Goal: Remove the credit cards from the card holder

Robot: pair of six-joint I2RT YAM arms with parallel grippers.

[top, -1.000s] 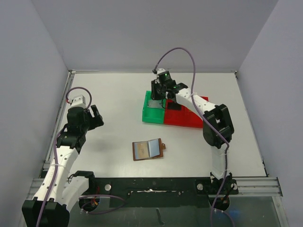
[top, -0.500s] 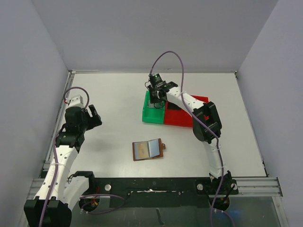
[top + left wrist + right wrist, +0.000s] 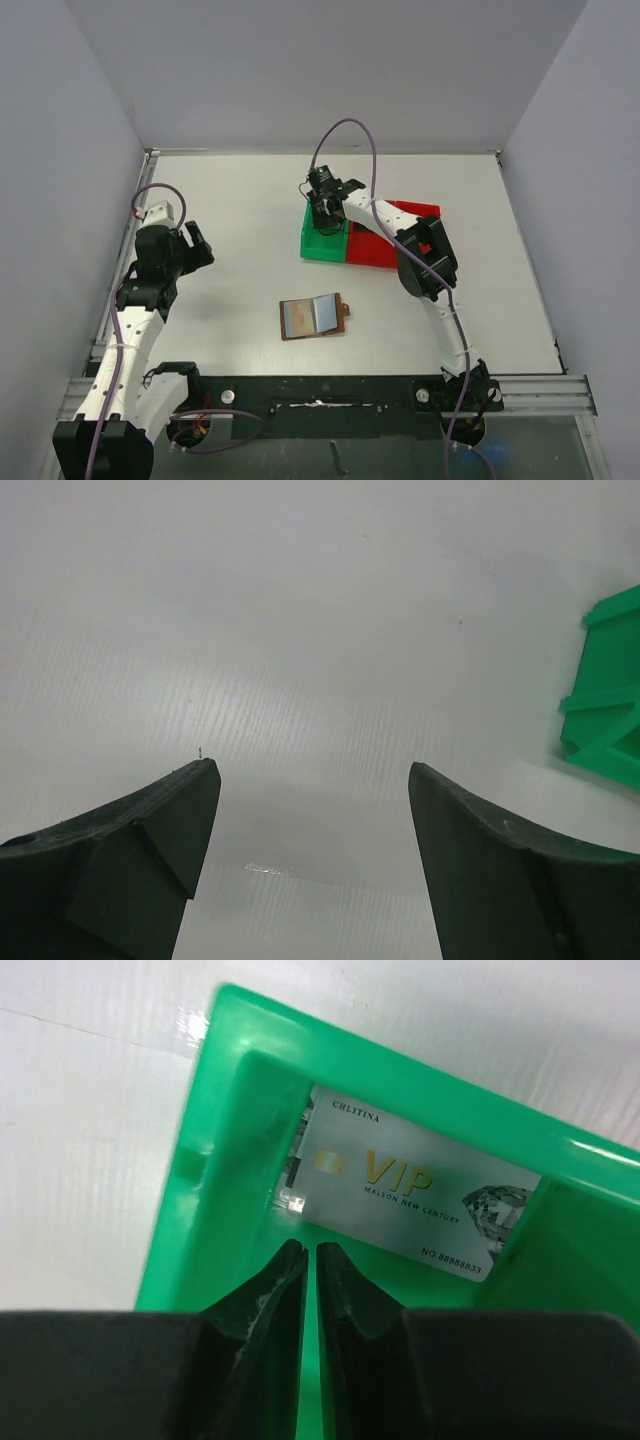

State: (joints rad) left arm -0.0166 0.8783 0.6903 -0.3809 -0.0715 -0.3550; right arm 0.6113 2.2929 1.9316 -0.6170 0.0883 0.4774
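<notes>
The card holder (image 3: 315,317), a brown wallet, lies open and flat on the table in front of the trays, its grey-blue lining facing up. A pale grey credit card (image 3: 400,1195) printed "VIP" lies flat in the green tray (image 3: 190,1210). My right gripper (image 3: 311,1248) hangs just above that tray's floor, near the card's edge. It is shut, with only a thin slit between the fingers and nothing in it. My left gripper (image 3: 312,770) stands wide open over bare table at the far left, holding nothing. The edge of another card shows under the VIP card.
The green tray (image 3: 318,245) and a red tray (image 3: 375,250) stand side by side at the middle back of the table. A corner of the green tray (image 3: 605,690) shows in the left wrist view. Grey walls enclose the table.
My right arm has swung left along the trays, so its gripper now hangs over the green tray's left end, fingers closed a little more. The left arm drew back slightly.
</notes>
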